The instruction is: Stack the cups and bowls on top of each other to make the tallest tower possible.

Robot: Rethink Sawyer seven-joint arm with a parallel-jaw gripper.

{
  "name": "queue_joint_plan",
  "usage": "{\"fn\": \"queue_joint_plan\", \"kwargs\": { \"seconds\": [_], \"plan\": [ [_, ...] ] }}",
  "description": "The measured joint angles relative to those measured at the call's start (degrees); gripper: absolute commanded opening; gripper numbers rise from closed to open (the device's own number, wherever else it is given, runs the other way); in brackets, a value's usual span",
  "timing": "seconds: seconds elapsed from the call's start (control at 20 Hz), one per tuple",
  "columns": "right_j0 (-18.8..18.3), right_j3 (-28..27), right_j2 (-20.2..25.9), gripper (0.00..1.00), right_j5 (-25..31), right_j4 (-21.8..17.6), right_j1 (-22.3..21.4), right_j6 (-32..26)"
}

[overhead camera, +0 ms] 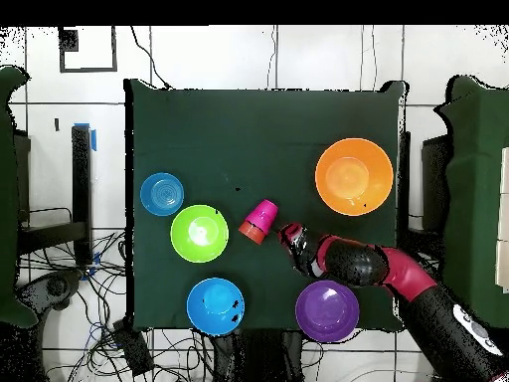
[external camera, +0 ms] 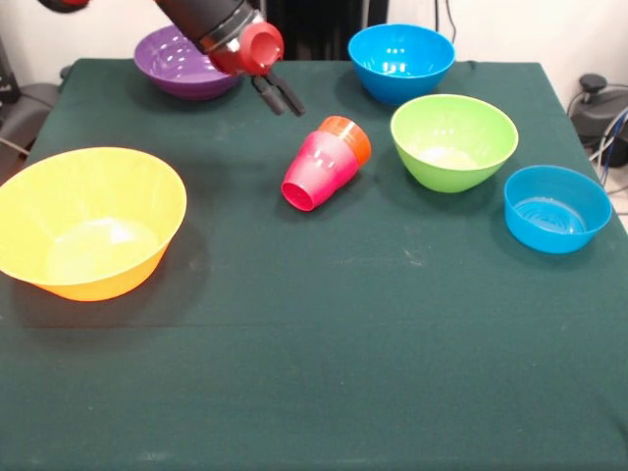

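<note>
Cups first: a red-pink cup [external camera: 316, 169] lies on its side near the middle of the green table [external camera: 294, 373], mouth toward the far-right, with an orange cup [external camera: 348, 135] nested in its open end. Nothing stands upright, so no tower exists yet. The large orange-yellow bowl [external camera: 88, 221] sits at the left, the purple bowl [external camera: 184, 61] far left, a blue bowl [external camera: 400, 61] far right of centre, the medium lime green bowl [external camera: 453, 139] just right of the cups, and a smaller blue bowl [external camera: 556, 208] at the right edge.

The gripper [external camera: 280, 96] hovers above the cloth, just far-left of the toppled pair, apart from it, holding nothing; how far apart its dark fingers are, I cannot tell for sure.

These tumblers look light, thin-walled and glossy, so they will probably roll or squirt out under a sideways pinch. A hold across the pink wall near its rim seems safest, squeezing gently.
</note>
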Motion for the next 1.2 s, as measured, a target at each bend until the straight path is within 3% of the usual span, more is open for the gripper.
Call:
{"fn": "queue_joint_plan", "kwargs": {
  "seconds": [0.15,0.45,0.5,0.75,0.8,1.2],
  "plan": [
    [1.16,0.78,-0.5,1.0,-3.34,0.01,-2.8,0.0],
    [7.49,2.92,-5.92,1.0,-15.91,0.05,-8.73,0.22],
    [9.86,3.79,-8.12,1.0,-20.13,0.07,-10.12,0.49],
    [15.42,6.14,-13.41,1.0,-28.8,0.58,-12.52,1.15],
    [17.9,7.46,-15.75,1.0,-31.93,1.56,-13.4,1.4],
    [23.4,12.34,-21.41,1.0,-35.96,6.49,-16.9,1.53]
  ]
}}
